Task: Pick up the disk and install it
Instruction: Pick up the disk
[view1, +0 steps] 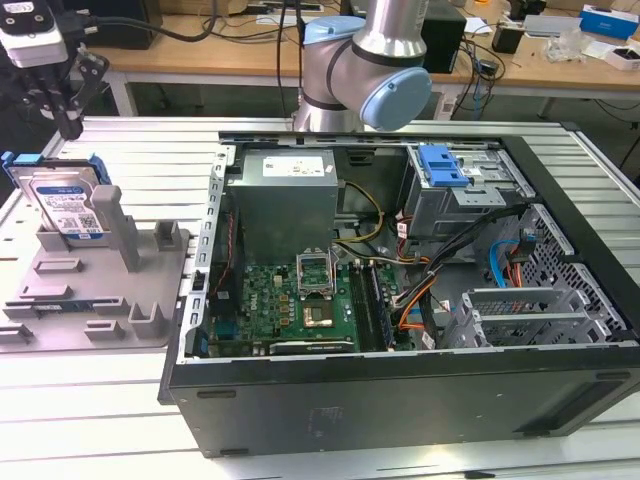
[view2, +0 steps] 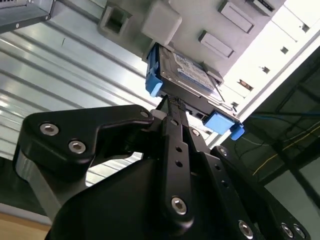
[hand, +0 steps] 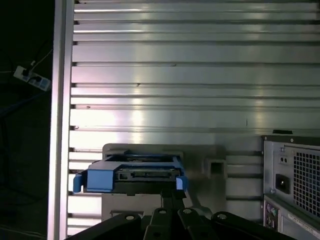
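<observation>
**So: claw pinched narrow above the hard drive, drive parked in its stand**

Okay, quick rundown. The gripper (view1: 70, 125) hangs at the far edge on the exterior view's left, over the grey plastic fixture (view1: 110, 300). In both wrist views its fingers run together into one narrow black tip with nothing between them, so it's closed on air, not on the drive. In the second wrist view the tip (view2: 171, 102) sits just beside the drive's near edge. I can't tell whether it actually touches, though the exterior view shows a gap between the two.

The disk (view1: 68, 205) stands on edge in a slot at the back of that fixture, leaning a little, with its white-and-blue label facing the camera and the blue carrier bracket wrapped round its sides. The first wrist view catches it edge-on (hand: 132, 175), with the blue tabs sticking out at both ends.

Over on the exterior view's right, well apart from the drive, the computer case (view1: 400, 400) lies on its side with the panel off. Inside you can see the grey power supply (view1: 285, 195), the green motherboard (view1: 285, 295) below it, and a blue latch piece (view1: 443, 165) on top of the metal drive cage. Fixture and case both sit on the slatted aluminium table (view1: 150, 150). The arm's silver and blue elbow (view1: 370, 60) rises behind the case.
</observation>
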